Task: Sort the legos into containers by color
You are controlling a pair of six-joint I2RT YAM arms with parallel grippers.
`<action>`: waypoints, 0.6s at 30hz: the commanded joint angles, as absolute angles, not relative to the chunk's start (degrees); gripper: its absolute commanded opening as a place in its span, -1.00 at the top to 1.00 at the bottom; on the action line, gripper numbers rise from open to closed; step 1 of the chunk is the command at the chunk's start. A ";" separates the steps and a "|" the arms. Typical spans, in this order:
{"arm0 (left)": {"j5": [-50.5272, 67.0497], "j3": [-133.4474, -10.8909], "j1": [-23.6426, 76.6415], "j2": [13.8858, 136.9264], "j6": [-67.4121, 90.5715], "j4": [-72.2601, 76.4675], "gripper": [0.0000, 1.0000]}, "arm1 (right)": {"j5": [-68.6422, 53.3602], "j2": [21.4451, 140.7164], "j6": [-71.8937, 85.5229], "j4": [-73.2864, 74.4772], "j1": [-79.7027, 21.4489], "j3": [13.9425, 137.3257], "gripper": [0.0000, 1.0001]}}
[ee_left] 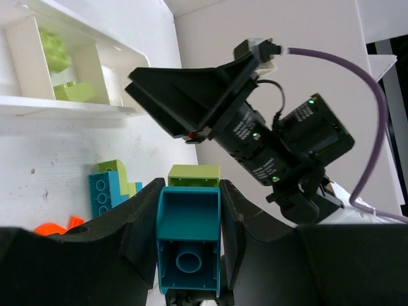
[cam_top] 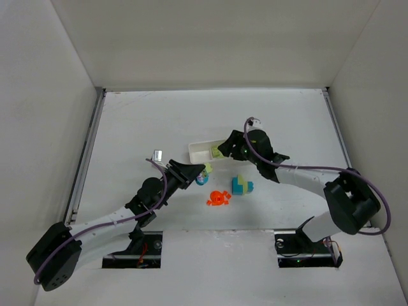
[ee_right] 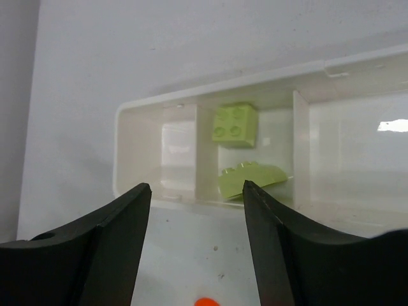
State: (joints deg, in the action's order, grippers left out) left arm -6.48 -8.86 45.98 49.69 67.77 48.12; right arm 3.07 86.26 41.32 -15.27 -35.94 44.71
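Note:
My left gripper (cam_top: 199,172) is shut on a teal-blue lego (ee_left: 189,239) with a yellow-green lego (ee_left: 194,174) stuck to its far end, held above the table. My right gripper (ee_right: 196,191) is open and empty, just above the white tray (ee_right: 127,127). In the top view it (cam_top: 223,150) covers the tray's right part (cam_top: 199,150). Two yellow-green legos (ee_right: 236,125) (ee_right: 252,178) lie in the middle compartment. A teal and green lego cluster (cam_top: 241,185) and orange-red legos (cam_top: 218,199) lie on the table.
A small grey square object (cam_top: 159,154) lies left of the tray. The tray's left compartment (ee_right: 159,159) looks empty. White walls enclose the table on three sides. The two grippers are close together near the tray's front edge.

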 commanded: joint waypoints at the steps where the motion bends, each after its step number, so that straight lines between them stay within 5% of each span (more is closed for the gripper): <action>1: -4.22 -8.61 45.39 49.92 66.88 52.64 0.74 | 3.26 79.83 40.51 -16.79 -36.60 45.36 -0.32; 6: -3.25 -9.05 45.31 50.36 67.32 54.49 0.74 | -5.69 67.96 46.83 -24.58 -37.04 36.50 -0.31; 10: -2.99 -9.23 45.39 50.19 67.50 55.28 0.74 | -13.08 61.71 55.79 -36.97 -36.87 28.23 -0.49; 18: -2.99 -9.58 46.53 49.92 69.61 58.18 0.73 | -18.37 64.86 62.40 -49.47 -40.38 25.84 -0.61</action>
